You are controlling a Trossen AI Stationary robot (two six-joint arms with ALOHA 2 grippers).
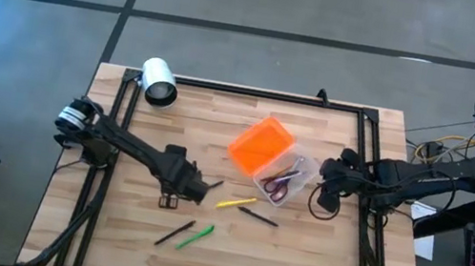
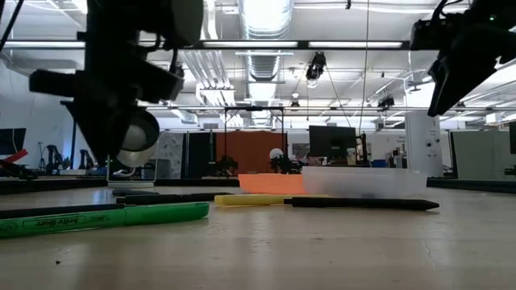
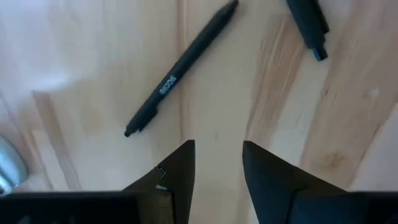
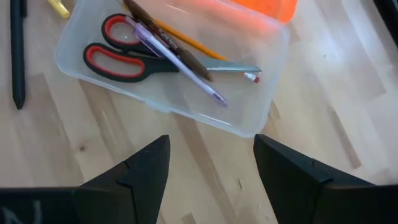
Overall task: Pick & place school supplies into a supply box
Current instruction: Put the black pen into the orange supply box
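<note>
On table (image 1: pixel 313 262): 5 loose pens (image 1: pixel 259 217).

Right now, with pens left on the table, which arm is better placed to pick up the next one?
Left. The left claw is open just above a black pen near the table's middle. The right claw, also open, hangs beside the supply box, farther from the loose pens.
</note>
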